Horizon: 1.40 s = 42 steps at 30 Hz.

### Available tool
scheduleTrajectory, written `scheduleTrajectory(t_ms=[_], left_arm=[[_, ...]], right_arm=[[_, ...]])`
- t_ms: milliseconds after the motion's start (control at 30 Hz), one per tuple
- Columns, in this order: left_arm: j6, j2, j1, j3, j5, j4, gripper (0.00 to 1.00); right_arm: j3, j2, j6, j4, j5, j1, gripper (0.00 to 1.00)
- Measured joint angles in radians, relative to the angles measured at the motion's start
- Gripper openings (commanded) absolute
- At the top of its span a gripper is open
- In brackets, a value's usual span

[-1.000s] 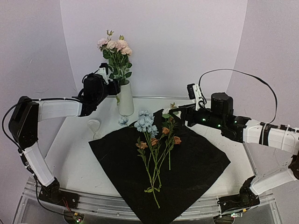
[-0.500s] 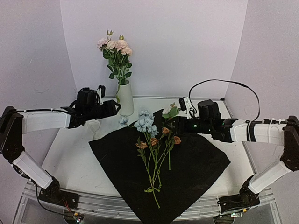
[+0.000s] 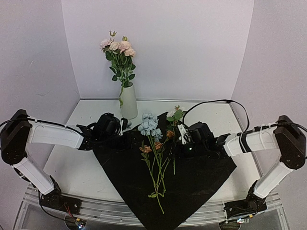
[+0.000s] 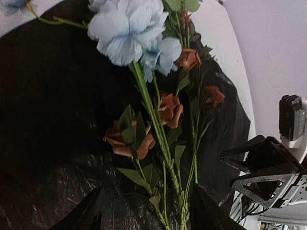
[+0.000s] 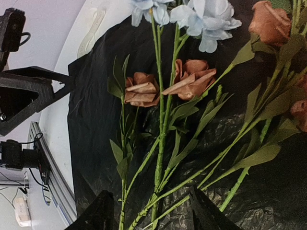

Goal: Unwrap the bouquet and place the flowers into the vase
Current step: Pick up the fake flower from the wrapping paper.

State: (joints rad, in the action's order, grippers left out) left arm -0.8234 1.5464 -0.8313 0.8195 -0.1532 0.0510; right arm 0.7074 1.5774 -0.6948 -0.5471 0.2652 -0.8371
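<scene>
- Got a tall white vase (image 3: 128, 100) standing upright at the back of the table (image 3: 72, 158), already holding a few pink blooms (image 3: 117, 47) with green leaves.
- Can see the rest of the flowers (image 3: 156, 153) lying flat on a black sheet (image 3: 206, 172) spread over the middle of the table, heads toward the vase, stems toward the near edge.
- Counting pale blue heads (image 3: 149, 125) at the top of the pile, rust ones (image 5: 141, 88) a bit further down, long green stems bunched together below that.
- Also spotting one small blue bloom (image 3: 126, 124) at the sheet's far left edge, just beside the left arm, apart from the main bunch.
- Looking at the left gripper (image 4: 146, 213): down low over the sheet on the left of the bunch, fingers spread apart, no stems in the gap, nothing pinched.
- Same deal with the right gripper (image 5: 151, 211): down low from the right side, fingers apart, no stems in the gap, nothing clamped.
- Lined up nose to nose across the bunch, by the look of it, each one showing up in the other's wrist view.
- Can't tell whether any fingertip actually touches a stem.
</scene>
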Motion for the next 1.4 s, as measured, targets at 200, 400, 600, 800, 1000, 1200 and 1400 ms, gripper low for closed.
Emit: scheduleTrajectory(t_ms=[200, 400, 600, 800, 1000, 1200, 1400], left_arm=[[-0.068, 0.07, -0.096, -0.01, -0.003, -0.001, 0.48], [-0.097, 0.118, -0.134, -0.01, -0.005, 0.007, 0.45], [-0.113, 0.167, -0.146, -0.01, -0.022, 0.032, 0.4], [-0.119, 0.204, -0.152, -0.009, -0.041, 0.059, 0.38], [-0.118, 0.228, -0.152, -0.002, -0.055, 0.064, 0.34], [-0.115, 0.251, -0.153, 0.02, -0.057, 0.073, 0.25], [-0.108, 0.274, -0.153, 0.03, -0.058, 0.075, 0.19]], right_arm=[[0.017, 0.061, -0.006, 0.002, -0.017, -0.037, 0.31], [0.109, 0.124, 0.021, 0.043, -0.044, -0.039, 0.29], [0.191, 0.171, 0.057, 0.08, -0.058, -0.046, 0.28], [0.237, 0.225, 0.086, 0.137, -0.076, -0.055, 0.26], [0.269, 0.271, 0.107, 0.178, -0.093, -0.063, 0.25], [0.293, 0.313, 0.119, 0.189, -0.096, -0.075, 0.23], [0.305, 0.34, 0.121, 0.191, -0.098, -0.085, 0.19]])
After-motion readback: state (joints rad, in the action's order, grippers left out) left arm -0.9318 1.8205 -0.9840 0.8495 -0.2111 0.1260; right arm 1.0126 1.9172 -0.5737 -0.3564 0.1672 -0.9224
